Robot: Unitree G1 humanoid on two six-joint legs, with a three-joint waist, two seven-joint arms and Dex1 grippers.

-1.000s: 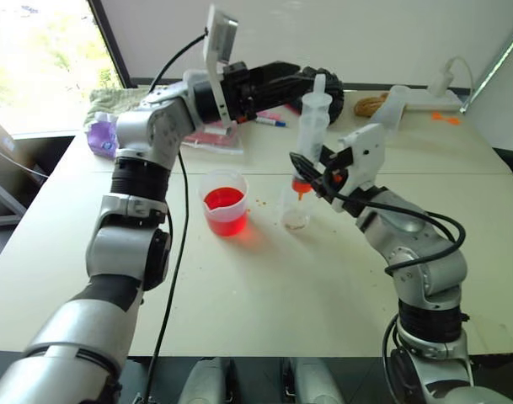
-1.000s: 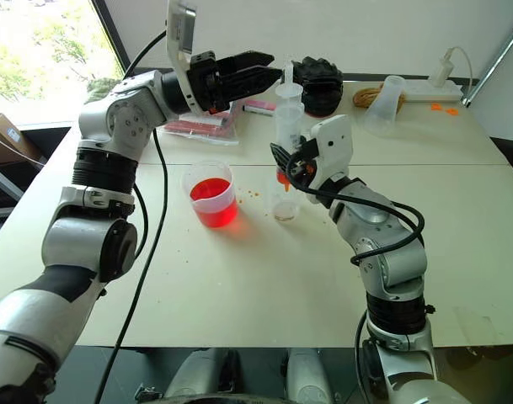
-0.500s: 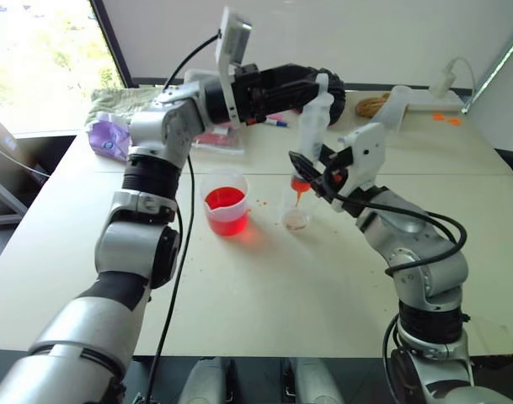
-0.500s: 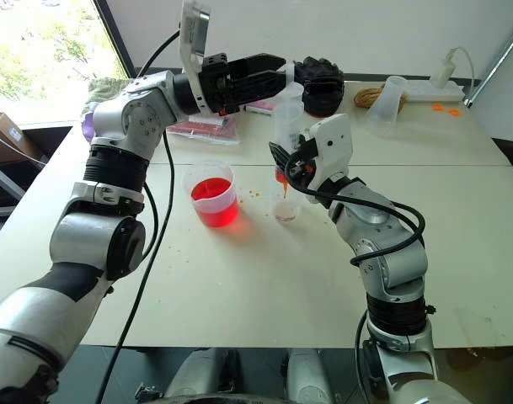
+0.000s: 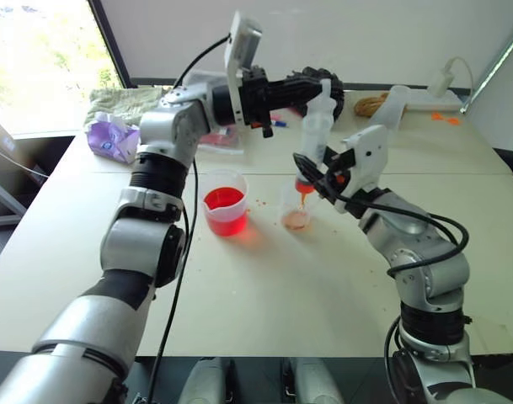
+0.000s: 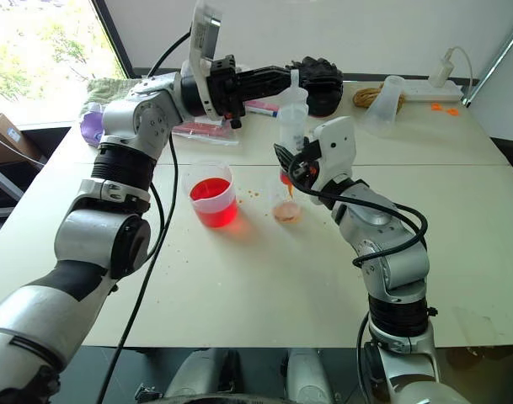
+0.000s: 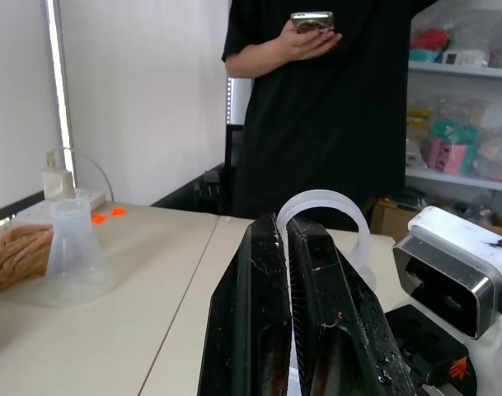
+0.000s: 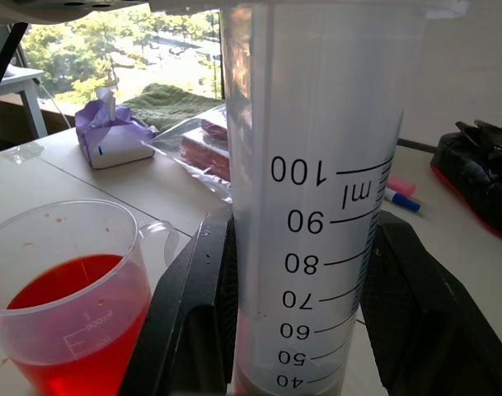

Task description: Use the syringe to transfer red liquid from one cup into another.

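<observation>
Eye views: we are holding the syringe (image 5: 313, 135) upright over the narrower cup (image 5: 295, 208) mid-worktop with our right pincer (image 5: 311, 172), and our left pincer (image 6: 283, 80), wide before, is now pinching the plunger top. Red liquid is streaming in, so emptying is beginning.

Right wrist view: the spouted beaker (image 8: 65, 313) is sitting beside.

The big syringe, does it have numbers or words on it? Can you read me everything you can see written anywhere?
"100", "90", "80", "70", "60", "50", "40": scale numbers on the syringe barrel.
"ml": on the syringe, beside the 100 mark.
Faint white print on the spouted beaker: too small to read.
No other writing can be read.
</observation>
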